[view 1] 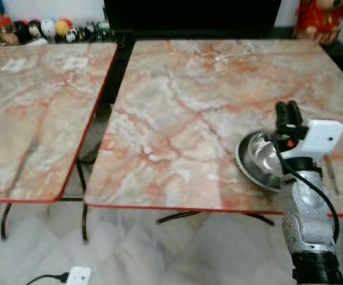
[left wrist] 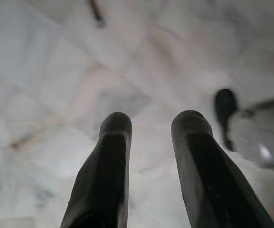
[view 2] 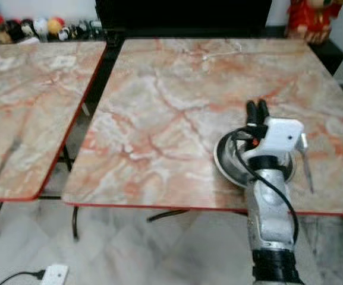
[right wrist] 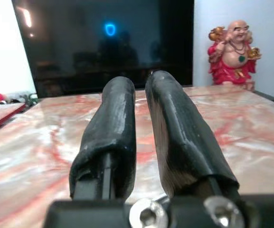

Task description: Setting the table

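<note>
Two tables with a marble pattern of pink and grey and a red edge stand side by side, with a dark gap between them. The right table (view 1: 219, 107) is the larger in view, and the left table (view 1: 34, 113) is partly cut by the picture's border.

A steel bowl (view 1: 259, 159) sits on the right table, near its near edge and toward the right side. The right gripper (view 1: 289, 113) is above the far rim of the bowl, and the silver arm comes up from the near right and covers part of the bowl. Its two black fingers (right wrist: 118, 133) point to the far side and stand close together, with only a thin slit between them, and they hold nothing. The gripper does not touch the bowl.

A thin metal utensil (view 2: 307, 169) lies on the table just to the right of the bowl.

The left gripper (left wrist: 148, 137) hangs over the pale tiled floor (left wrist: 56, 71), its fingers parted with a clear gap and nothing between them.

At the far side there is a dark screen (right wrist: 103, 42), a red and gold laughing statue (right wrist: 234, 52) at the far right, and a row of small colourful figures (view 1: 40, 28) at the far left. The white camera housing on the left gripper is held above the floor near the left table.
</note>
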Controlling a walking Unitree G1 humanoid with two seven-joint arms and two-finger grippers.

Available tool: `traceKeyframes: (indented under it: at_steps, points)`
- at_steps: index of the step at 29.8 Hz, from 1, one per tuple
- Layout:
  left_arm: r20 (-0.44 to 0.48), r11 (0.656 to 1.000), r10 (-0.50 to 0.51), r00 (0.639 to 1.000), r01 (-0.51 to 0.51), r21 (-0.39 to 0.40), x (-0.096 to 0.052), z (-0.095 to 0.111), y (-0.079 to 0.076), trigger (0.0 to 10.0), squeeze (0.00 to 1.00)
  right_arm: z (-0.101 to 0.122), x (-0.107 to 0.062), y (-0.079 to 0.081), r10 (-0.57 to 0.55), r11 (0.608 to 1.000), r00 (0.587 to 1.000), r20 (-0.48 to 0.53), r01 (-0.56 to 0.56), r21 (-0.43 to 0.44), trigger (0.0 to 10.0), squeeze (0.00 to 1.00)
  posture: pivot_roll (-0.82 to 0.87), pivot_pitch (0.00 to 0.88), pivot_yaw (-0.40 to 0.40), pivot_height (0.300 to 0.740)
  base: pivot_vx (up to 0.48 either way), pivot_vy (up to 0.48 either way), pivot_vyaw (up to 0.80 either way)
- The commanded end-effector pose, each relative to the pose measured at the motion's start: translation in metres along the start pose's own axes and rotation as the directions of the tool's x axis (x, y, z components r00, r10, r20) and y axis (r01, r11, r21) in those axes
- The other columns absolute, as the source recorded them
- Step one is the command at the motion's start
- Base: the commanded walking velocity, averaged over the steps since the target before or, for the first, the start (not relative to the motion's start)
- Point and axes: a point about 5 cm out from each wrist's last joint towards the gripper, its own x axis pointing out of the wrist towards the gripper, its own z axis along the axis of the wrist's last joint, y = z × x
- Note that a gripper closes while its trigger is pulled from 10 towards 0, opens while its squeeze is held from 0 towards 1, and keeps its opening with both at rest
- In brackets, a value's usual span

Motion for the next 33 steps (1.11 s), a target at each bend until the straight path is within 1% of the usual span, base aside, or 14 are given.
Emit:
traceKeyframes:
  at_steps: [1, 5, 8, 12, 22, 26, 29, 33]
  points:
    - [-0.042, 1.000, -0.021, 0.999, 0.020, -0.014, -0.002, -0.011, -0.007, 10.0, 0.00, 0.001, -0.002, -0.002, -0.014, 1.000, 1.000, -0.010, 0.014, -0.010, 10.0, 0.00, -0.10, 0.071, 0.052, 0.740, 0.000, 0.480, 0.00]
    - [-0.046, 1.000, -0.018, 0.999, 0.017, -0.015, -0.002, -0.011, -0.004, 10.0, 0.00, -0.001, -0.002, 0.002, -0.012, 1.000, 1.000, -0.014, 0.012, -0.005, 10.0, 0.00, -0.10, 0.059, 0.052, 0.740, 0.000, 0.480, 0.00]
    - [-0.049, 1.000, -0.011, 0.999, 0.010, -0.015, -0.002, -0.011, 0.000, 10.0, 0.00, -0.003, -0.002, 0.008, 0.008, 1.000, 1.000, -0.024, -0.008, 0.004, 10.0, 0.00, -0.10, 0.048, 0.049, 0.740, 0.000, 0.480, 0.00]
    - [-0.050, 1.000, -0.004, 0.999, 0.003, -0.015, -0.002, -0.011, 0.003, 10.0, 0.00, -0.005, -0.003, 0.010, 0.013, 1.000, 0.999, -0.031, -0.013, 0.001, 10.0, 0.00, -0.09, 0.040, 0.048, 0.740, 0.000, 0.480, 0.00]
    - [-0.058, 1.000, -0.002, 0.998, 0.001, -0.015, -0.003, -0.013, 0.002, 10.0, 0.00, -0.009, -0.005, 0.018, 0.026, 0.999, 0.998, -0.049, -0.025, 0.021, 10.0, 0.00, -0.09, 0.018, 0.044, 0.740, 0.000, 0.480, 0.00]
    - [-0.064, 1.000, 0.000, 0.998, -0.001, -0.017, -0.004, -0.017, 0.002, 10.0, 0.00, -0.013, -0.006, 0.021, 0.036, 0.999, 0.997, -0.063, -0.035, 0.018, 10.0, 0.00, -0.09, 0.012, 0.041, 0.740, 0.000, 0.480, 0.00]
    - [-0.069, 1.000, 0.001, 0.998, -0.002, -0.016, -0.005, -0.020, 0.003, 10.0, 0.00, -0.013, -0.007, 0.021, 0.037, 0.999, 0.997, -0.067, -0.036, 0.017, 10.0, 0.00, -0.09, 0.012, 0.040, 0.740, 0.000, 0.480, 0.00]
    - [-0.069, 1.000, 0.004, 0.998, -0.006, -0.017, -0.006, -0.021, 0.004, 10.0, 0.00, -0.015, -0.006, 0.021, 0.044, 0.999, 0.996, -0.080, -0.043, 0.015, 10.0, 0.00, -0.09, 0.038, 0.036, 0.740, 0.000, 0.480, 0.00]
